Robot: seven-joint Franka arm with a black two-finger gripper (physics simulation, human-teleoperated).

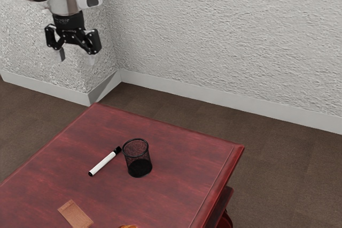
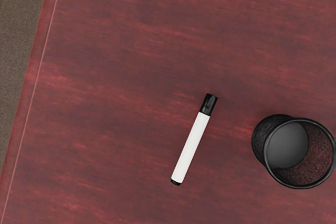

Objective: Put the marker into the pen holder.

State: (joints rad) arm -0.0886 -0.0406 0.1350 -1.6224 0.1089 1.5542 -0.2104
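Fingers (image 1: 61, 55): one pair, black mounting, standing wide apart, nothing between them, touching nothing; held high over the level of the desk (image 2: 105, 40). Marker (image 2: 191, 147): one, white barrel, black cap; lying flat on the desk, below the fingers and well apart from them. Long axis: aslant to the line from one finger to the other, judged to cross it rather than run along it, so a modest turn of the wrist should set the fingers square across the barrel. Cap end: the nearer to the pen holder (image 2: 298, 182); plain end, the farther. Pen holder: one, black mesh, upright, mouth toward the fingers, empty; lower than the fingers, beside the marker, with bare desk between. Step in hand, as judged: the approach, marker ungrasped. Move called for: descent to the barrel with the fingers straddling it, then closing. Hazards, likewise judged: a finger on the cap side brushing the holder; the round barrel rolling if nudged by one finger alone.
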